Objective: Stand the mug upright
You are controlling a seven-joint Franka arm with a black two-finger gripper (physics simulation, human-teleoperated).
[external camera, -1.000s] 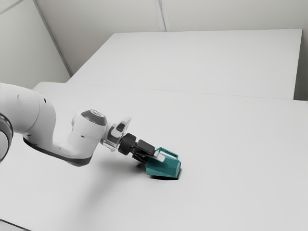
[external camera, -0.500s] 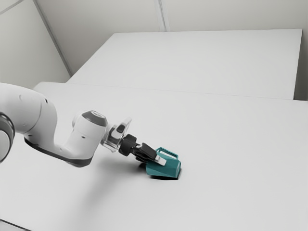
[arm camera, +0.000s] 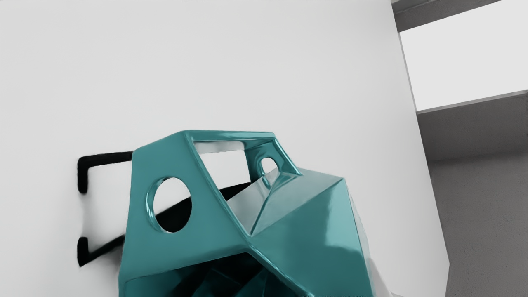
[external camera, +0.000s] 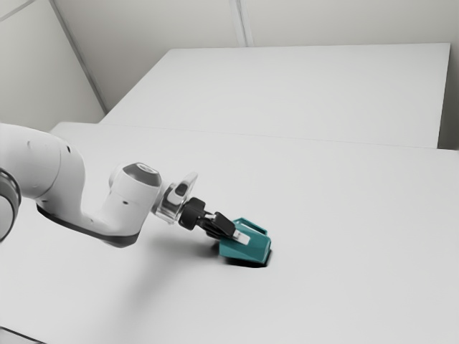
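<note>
Mug (external camera: pixel 252 250) lies tipped on the white table (external camera: pixel 344 215), pale walls (external camera: pixel 143 32) beyond.

White arm (external camera: pixel 61 168), grey cap (external camera: pixel 141 173), black claw (external camera: pixel 238 237)

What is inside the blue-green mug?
Through the open end of the mug, the wrist view shows dark, angular teal surfaces. The rest is hidden by its side wall and shadow, so I can't tell whether anything lies inside.
</note>
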